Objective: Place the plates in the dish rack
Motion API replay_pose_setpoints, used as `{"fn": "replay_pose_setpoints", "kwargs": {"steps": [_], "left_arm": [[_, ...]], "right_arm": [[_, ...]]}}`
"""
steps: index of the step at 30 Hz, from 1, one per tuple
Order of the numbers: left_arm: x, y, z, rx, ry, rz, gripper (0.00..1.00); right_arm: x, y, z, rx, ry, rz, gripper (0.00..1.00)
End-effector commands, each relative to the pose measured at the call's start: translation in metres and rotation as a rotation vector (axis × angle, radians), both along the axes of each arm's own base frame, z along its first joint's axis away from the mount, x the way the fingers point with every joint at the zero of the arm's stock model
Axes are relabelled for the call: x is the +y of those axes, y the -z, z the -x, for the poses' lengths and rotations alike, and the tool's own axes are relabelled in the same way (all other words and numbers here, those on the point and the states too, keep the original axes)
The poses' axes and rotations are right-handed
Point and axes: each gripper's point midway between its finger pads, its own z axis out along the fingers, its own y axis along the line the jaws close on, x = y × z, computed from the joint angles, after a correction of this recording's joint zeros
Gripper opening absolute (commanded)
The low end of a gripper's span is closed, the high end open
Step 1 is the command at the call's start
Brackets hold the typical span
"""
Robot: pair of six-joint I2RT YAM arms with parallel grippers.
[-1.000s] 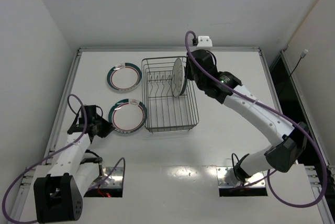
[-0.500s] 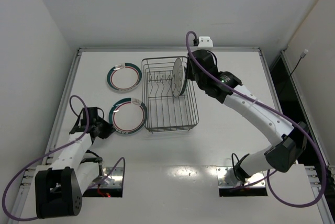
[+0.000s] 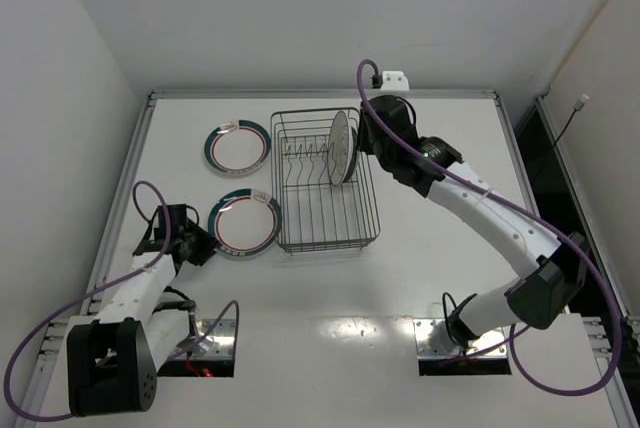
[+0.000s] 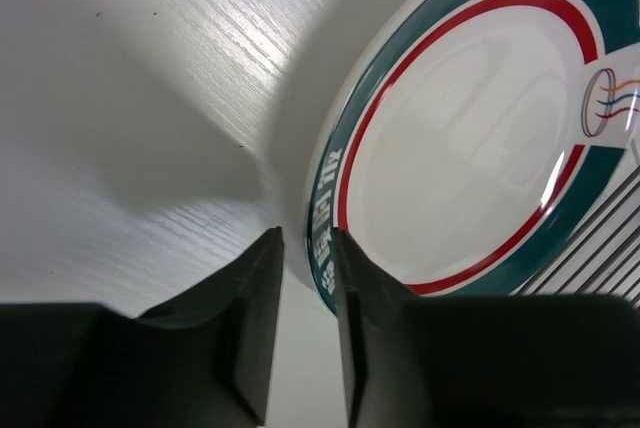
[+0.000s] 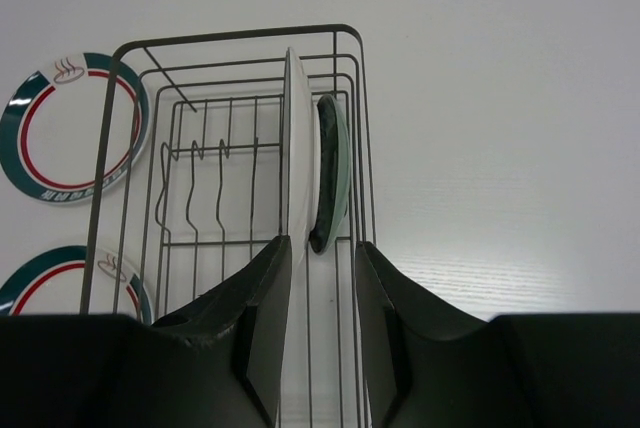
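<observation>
- Left gripper (image 4: 305, 238) is down low at the near banded plate (image 4: 470, 138). Its jaws are cracked open just a bit and aren't gripping anything; the plate rim is right at one fingertip.
- That plate lies flat on the table (image 3: 330, 308) just left of the dish rack (image 3: 330, 245), with the far banded plate (image 3: 238, 146) flat behind it.
- Right gripper (image 5: 321, 248) is over the rack with its jaws apart. They are held clear of the white plate's (image 5: 297, 148) edge, not pinching it as far as I can see.
- White plate stands upright in the rack's far right part, and the small teal plate (image 5: 335, 168) stands just beside it.
</observation>
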Motion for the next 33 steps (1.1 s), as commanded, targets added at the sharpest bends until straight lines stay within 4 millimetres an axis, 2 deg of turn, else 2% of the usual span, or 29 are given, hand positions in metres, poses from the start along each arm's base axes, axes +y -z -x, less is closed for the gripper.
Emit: {"fn": "replay_pose_setpoints", "kwargs": {"steps": [1, 6, 14, 17, 18, 20, 24, 27, 29, 32, 33], "left_arm": [[0.004, -0.002, -0.002, -0.018, -0.007, -0.016, 0.26], [0.005, -0.005, -0.01, -0.047, -0.007, -0.019, 0.31], [-0.003, 0.02, -0.009, -0.014, 0.001, 0.031, 0.31], [-0.007, 0.025, -0.01, -0.007, 0.005, 0.054, 0.2], [-0.007, 0.026, -0.01, -0.006, 0.012, 0.049, 0.11], [-0.007, 0.025, -0.009, 0.006, 0.012, 0.05, 0.02], [0.002, 0.001, -0.02, -0.026, 0.019, -0.006, 0.0], [0.008, -0.033, -0.03, -0.098, 0.011, -0.041, 0.0], [0.012, -0.07, -0.038, -0.187, 0.0, -0.063, 0.0], [0.02, -0.111, -0.042, -0.276, -0.033, -0.107, 0.0], [0.024, -0.138, -0.049, -0.323, -0.029, -0.134, 0.0]], "right_arm": [[-0.002, -0.017, -0.002, -0.048, 0.01, -0.056, 0.29], [-0.001, -0.012, -0.001, -0.038, 0.002, -0.053, 0.29], [-0.004, -0.01, -0.004, -0.038, 0.011, -0.053, 0.29], [-0.006, -0.01, -0.005, -0.036, 0.012, -0.056, 0.29], [-0.006, -0.01, -0.005, -0.036, 0.012, -0.056, 0.29], [-0.005, -0.005, -0.004, -0.026, 0.004, -0.054, 0.29], [-0.007, -0.005, -0.005, -0.023, 0.005, -0.057, 0.29], [-0.006, -0.007, -0.006, -0.031, 0.005, -0.063, 0.29], [-0.004, -0.007, -0.006, -0.027, -0.001, -0.075, 0.29], [-0.001, -0.011, -0.003, -0.029, -0.016, -0.097, 0.29], [0.004, -0.012, -0.003, -0.03, -0.04, -0.113, 0.29]]}}
